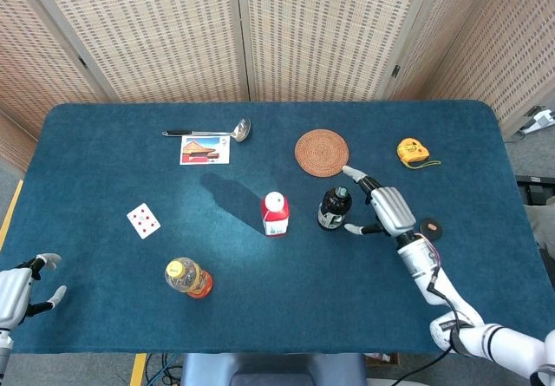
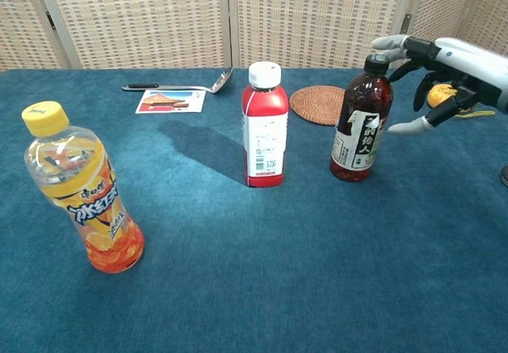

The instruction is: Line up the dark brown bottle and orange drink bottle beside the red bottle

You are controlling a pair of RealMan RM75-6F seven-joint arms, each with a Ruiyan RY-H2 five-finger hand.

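Observation:
The red bottle point(image 1: 276, 213) point(image 2: 264, 124) with a white cap stands upright mid-table. To its right the dark brown bottle point(image 1: 333, 208) point(image 2: 361, 120) stands upright on the cloth, free of any grip. My right hand point(image 1: 385, 207) point(image 2: 445, 70) hovers just right of it, fingers spread, holding nothing. The orange drink bottle point(image 1: 188, 277) point(image 2: 83, 191) with a yellow cap stands at the front left, well apart from the other two. My left hand point(image 1: 19, 290) hovers at the table's front left corner, fingers apart and empty.
A woven coaster point(image 1: 322, 153) point(image 2: 317, 103) lies behind the brown bottle. A ladle point(image 1: 208, 131) and a picture card point(image 1: 205, 150) lie at the back left, a playing card point(image 1: 143, 219) at the left. A yellow tape measure point(image 1: 413, 151) and a small dark disc point(image 1: 430, 227) lie at the right.

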